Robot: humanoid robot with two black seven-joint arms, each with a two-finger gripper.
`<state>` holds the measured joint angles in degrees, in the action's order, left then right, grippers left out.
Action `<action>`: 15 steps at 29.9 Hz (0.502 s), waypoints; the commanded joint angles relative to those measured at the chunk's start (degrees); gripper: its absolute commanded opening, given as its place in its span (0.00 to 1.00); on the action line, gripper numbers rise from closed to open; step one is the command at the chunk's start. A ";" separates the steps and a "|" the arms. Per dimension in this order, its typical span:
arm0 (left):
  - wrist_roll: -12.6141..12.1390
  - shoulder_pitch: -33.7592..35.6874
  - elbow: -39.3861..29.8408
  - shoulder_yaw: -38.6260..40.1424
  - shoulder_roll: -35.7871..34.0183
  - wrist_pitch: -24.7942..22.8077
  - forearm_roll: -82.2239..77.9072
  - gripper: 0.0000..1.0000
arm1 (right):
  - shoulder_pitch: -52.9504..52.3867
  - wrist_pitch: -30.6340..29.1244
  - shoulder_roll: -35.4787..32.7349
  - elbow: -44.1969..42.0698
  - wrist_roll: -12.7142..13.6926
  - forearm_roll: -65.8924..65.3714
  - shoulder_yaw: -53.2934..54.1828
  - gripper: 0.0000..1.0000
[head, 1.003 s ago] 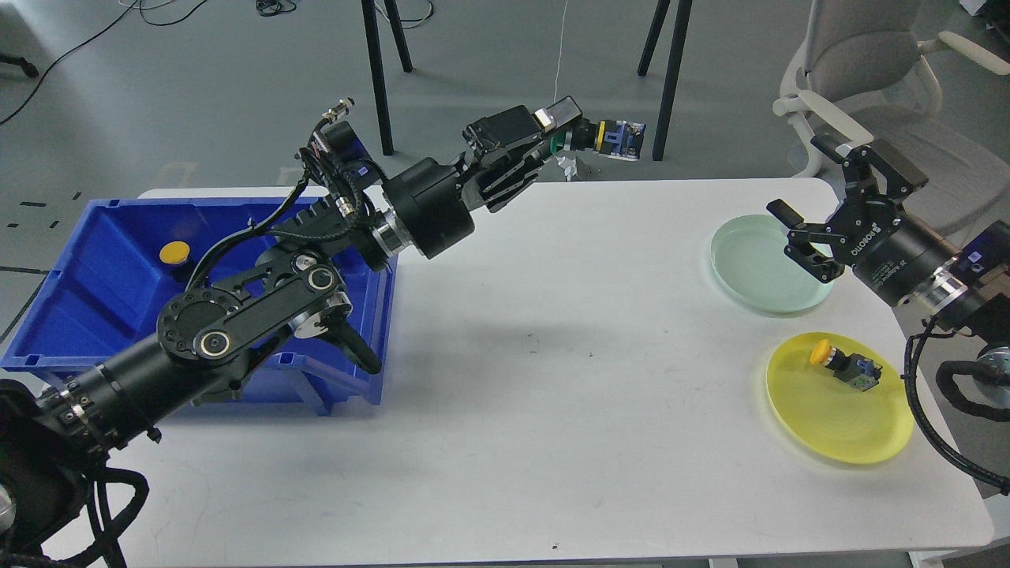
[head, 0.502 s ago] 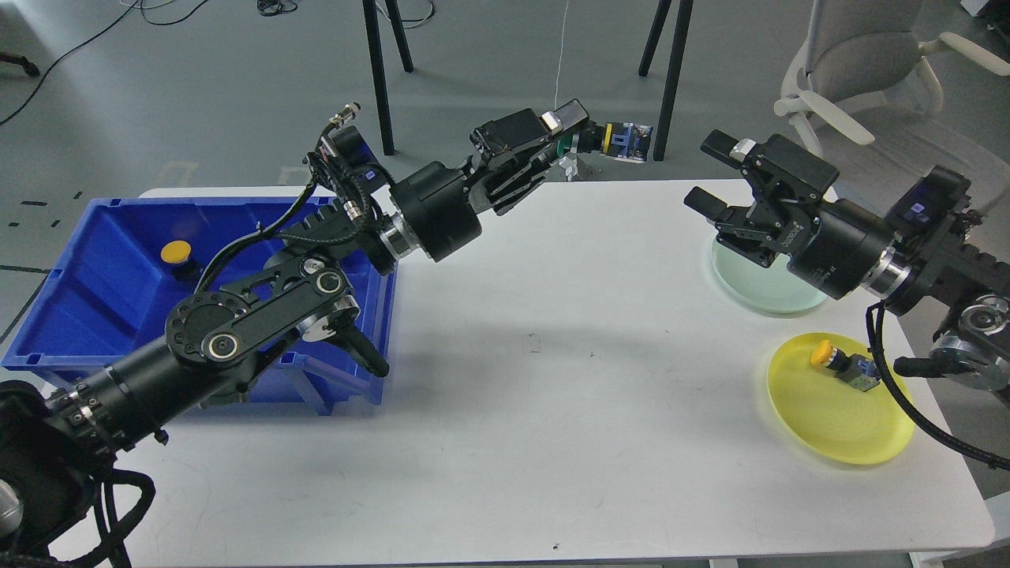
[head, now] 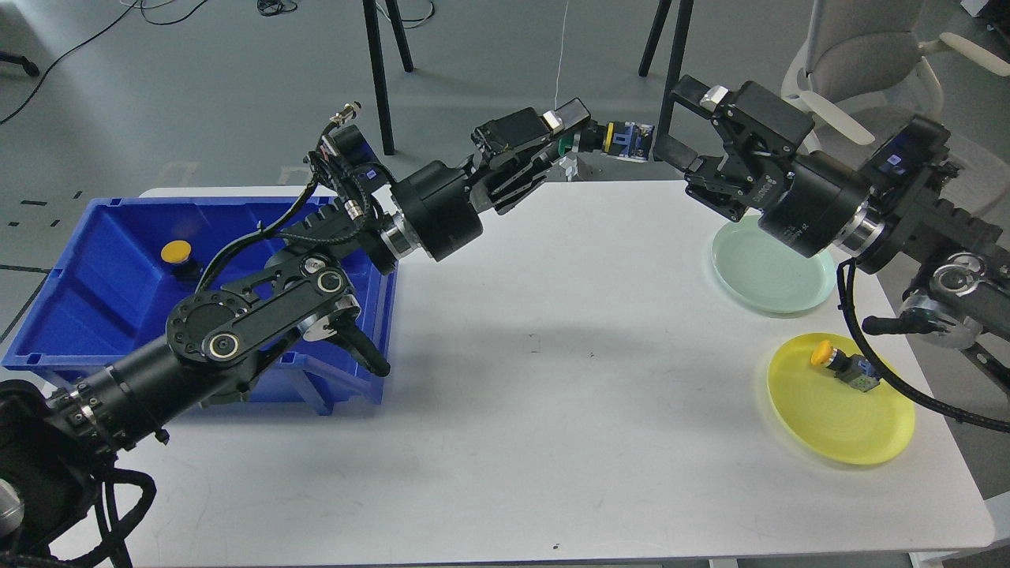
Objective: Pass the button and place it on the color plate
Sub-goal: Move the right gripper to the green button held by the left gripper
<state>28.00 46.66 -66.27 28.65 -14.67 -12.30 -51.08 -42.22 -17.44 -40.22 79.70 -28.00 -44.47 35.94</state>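
Left gripper (head: 570,134) is up over the far edge of the tabletop (head: 552,379), clamped on a green button (head: 611,140) that juts toward the right gripper (head: 675,118), whose fingers (head: 694,89) gape just beside it. Pale green plate (head: 769,272) sits bare; yellow plate (head: 840,406) carries a yellow button (head: 843,364). Another yellow-capped button (head: 175,254) lies in the blue bin (head: 95,284).

**Robotics lab or test room**

Shown by a white worktable (head: 552,379) on grey floor, loose black cables (head: 158,9) trailing at 11 o'clock, black stand legs (head: 379,71) at 12 o'clock, a grey office chair (head: 868,55) at 2 o'clock, a blue parts bin (head: 102,292) at 9 o'clock.
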 commanded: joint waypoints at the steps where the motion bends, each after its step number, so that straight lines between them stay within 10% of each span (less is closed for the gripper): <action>1: 0.00 0.10 0.00 0.00 0.00 -0.01 0.10 0.33 | -2.34 -0.05 -0.21 0.02 0.00 -0.18 -3.24 0.92; 15: 0.00 0.19 0.09 0.00 0.00 -0.18 0.10 0.33 | -2.52 -0.14 0.41 1.25 0.00 -0.18 -4.48 0.83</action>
<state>28.00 46.84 -66.18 28.65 -14.67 -12.44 -50.97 -44.71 -17.54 -39.84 80.41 -28.00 -44.71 31.46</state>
